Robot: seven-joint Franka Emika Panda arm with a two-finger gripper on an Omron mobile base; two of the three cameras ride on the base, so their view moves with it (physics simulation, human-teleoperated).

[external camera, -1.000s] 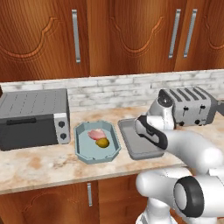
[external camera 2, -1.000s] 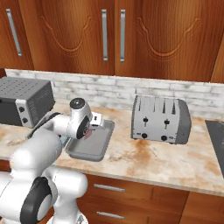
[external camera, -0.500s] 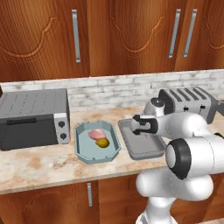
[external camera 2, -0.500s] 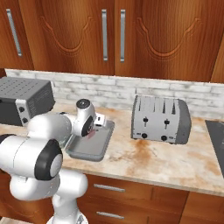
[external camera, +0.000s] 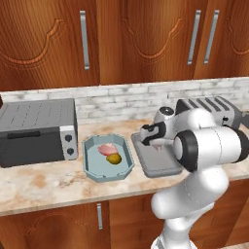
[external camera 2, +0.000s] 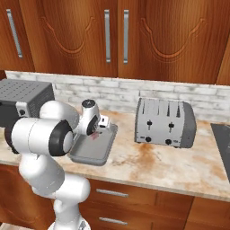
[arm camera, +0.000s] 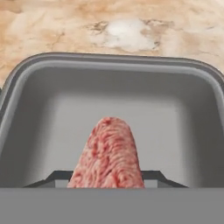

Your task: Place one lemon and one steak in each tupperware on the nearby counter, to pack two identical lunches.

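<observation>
My gripper (external camera: 153, 144) is shut on a pink-red steak (arm camera: 109, 152) and hangs low over the grey tupperware (external camera: 156, 168), toward its far end. In the hand view the steak points down into that tupperware (arm camera: 109, 83), whose floor is bare. From the right base view the gripper (external camera 2: 95, 134) sits above the same tray (external camera 2: 90, 152). To the left, the pale blue tupperware (external camera: 93, 168) holds another steak (external camera: 104, 149) and a dull orange-yellow lemon (external camera: 114, 158). Both trays rest on the beige counter (external camera: 48, 187).
A grey toaster oven (external camera: 36, 131) stands left of the blue tray. A silver four-slot toaster (external camera 2: 165, 122) stands right of the grey tray. Brick backsplash and wooden wall cabinets run behind. My own bulky white arm crowds the counter's front edge.
The arm's elbow has swung up and round in front of the counter. The gripper, still shut on the steak, has shifted slightly left over the grey tupperware.
</observation>
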